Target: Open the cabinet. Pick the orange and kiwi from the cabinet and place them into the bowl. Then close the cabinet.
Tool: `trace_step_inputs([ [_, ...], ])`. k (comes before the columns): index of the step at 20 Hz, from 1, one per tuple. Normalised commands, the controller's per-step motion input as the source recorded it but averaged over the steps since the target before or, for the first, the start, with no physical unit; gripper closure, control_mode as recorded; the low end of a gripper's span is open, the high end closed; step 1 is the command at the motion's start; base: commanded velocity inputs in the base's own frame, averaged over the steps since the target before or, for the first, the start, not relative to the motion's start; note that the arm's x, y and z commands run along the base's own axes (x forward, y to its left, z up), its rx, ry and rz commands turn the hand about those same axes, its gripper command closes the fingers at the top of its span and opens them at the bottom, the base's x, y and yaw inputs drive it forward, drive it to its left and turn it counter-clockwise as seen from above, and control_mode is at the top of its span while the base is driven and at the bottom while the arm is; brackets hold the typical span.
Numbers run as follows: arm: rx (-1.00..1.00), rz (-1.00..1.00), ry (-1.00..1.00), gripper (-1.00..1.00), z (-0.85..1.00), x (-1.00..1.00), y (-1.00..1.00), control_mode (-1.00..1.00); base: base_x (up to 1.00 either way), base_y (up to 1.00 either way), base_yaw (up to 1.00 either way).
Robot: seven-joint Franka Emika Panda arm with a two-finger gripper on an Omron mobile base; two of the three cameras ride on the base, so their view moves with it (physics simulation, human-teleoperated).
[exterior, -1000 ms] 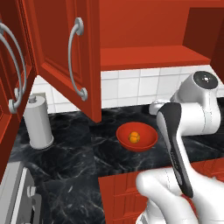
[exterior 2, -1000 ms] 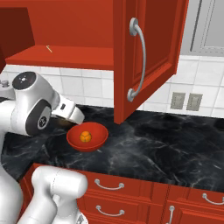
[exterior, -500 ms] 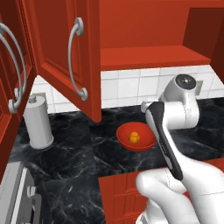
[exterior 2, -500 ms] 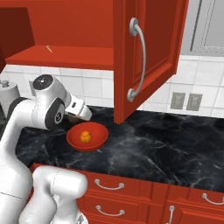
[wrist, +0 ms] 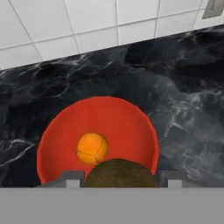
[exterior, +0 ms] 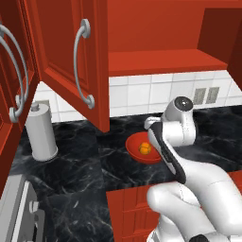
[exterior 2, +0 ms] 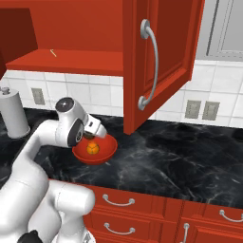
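Left base view: black marbled bench [exterior: 71, 175] under a white tiled wall, with the red cabinet [exterior: 156, 61] above, both doors swung open. The left door is cut off by the frame edge. The lower shelf shows bare; the upper part of the interior is cut off. A paper-towel roll [exterior: 41, 132] stands at far left on the bench. The red bowl [exterior: 134, 142] sits mid-bench with the orange [exterior: 145, 149] inside it. The arm's wrist covers the bowl's right rim, and the gripper itself is hidden behind the arm here.

Right base view: same bench [exterior 2: 180, 161], wall outlets [exterior 2: 201, 109] on the tiles at right. The open right door [exterior 2: 159, 57] hangs in front of the cabinet interior. The gripper [exterior 2: 90, 136] sits low over the far-left rim of the bowl [exterior 2: 107, 151]; a dark object shows between its fingers, hard to make out. The orange [exterior 2: 92, 149] lies near the bowl's centre.

Hand view: bench [wrist: 183, 87] and tiles beyond. The bowl [wrist: 113, 118] is directly below, its near rim cut off. The orange [wrist: 92, 148] rests left of centre. The kiwi [wrist: 120, 173] is clamped between the gripper's [wrist: 120, 180] fingers, just above the bowl's near side; its lower half is hidden.
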Motion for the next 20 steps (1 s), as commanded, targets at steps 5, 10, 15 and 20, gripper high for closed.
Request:
trace_step_inputs([
  [5, 0.00, 0.00, 0.00, 1.00, -0.63, 0.79, 0.00, -1.00, 0.00, 0.00, 0.00],
  [10, 0.00, 0.00, 0.00, 1.00, -0.47, 0.73, 0.00, -1.00, 0.00, 0.00, 0.00],
  [15, 0.00, 0.00, 0.01, -1.00, -0.13, 0.39, 0.00, -1.00, 0.00, 0.00, 0.00],
  [20, 0.00, 0.00, 0.00, -1.00, 0.00, 0.00, 0.00, -1.00, 0.00, 0.00, 0.00],
])
